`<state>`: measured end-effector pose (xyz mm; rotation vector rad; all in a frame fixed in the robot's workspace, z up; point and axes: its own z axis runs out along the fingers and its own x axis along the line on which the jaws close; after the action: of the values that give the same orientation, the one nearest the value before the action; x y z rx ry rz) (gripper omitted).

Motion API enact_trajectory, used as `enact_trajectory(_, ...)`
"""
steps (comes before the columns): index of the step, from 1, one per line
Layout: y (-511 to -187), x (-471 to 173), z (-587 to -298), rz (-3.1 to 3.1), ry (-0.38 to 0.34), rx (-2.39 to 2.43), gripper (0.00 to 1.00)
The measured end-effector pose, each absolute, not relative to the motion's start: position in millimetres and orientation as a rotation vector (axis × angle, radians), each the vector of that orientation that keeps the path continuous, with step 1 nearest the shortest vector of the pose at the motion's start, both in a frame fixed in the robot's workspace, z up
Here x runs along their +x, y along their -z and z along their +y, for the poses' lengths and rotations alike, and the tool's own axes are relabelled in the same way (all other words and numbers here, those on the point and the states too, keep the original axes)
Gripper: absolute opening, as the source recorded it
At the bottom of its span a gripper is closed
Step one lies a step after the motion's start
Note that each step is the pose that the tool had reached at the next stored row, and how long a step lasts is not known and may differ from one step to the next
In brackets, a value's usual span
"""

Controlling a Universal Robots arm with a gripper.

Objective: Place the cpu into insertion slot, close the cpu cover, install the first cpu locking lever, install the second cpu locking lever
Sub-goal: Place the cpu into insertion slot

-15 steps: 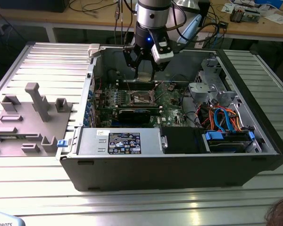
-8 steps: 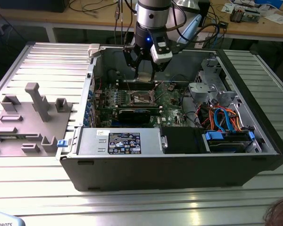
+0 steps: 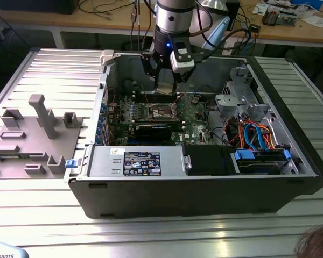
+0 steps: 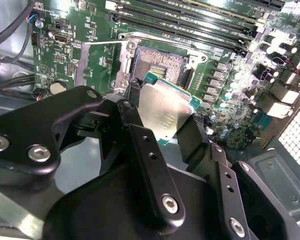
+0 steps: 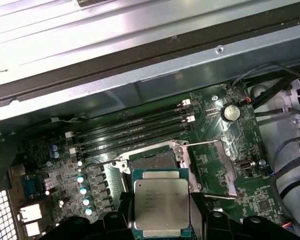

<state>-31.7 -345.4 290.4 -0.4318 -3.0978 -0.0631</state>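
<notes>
We see our gripper (image 4: 161, 120) clamped on the cpu's (image 5: 161, 202) edges, holding it above the insertion slot (image 5: 155, 161). The cpu cover (image 5: 210, 172) is swung open, leaving the slot free.

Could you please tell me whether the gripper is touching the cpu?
Touching. In the second wrist view, the jaws of the gripper press against opposite edges of the cpu.

Robotics lab: an open computer case (image 3: 204, 188) sits on a slotted aluminium bench (image 3: 151, 236), a cable-strewn wooden bench (image 3: 307, 33) running along the frame's top.
</notes>
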Motion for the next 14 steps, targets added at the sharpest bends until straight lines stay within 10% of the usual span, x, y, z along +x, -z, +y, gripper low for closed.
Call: enact_trajectory(14,-289.7,-31.7,-345.4,-3.080,0.063,-0.553,0.54)
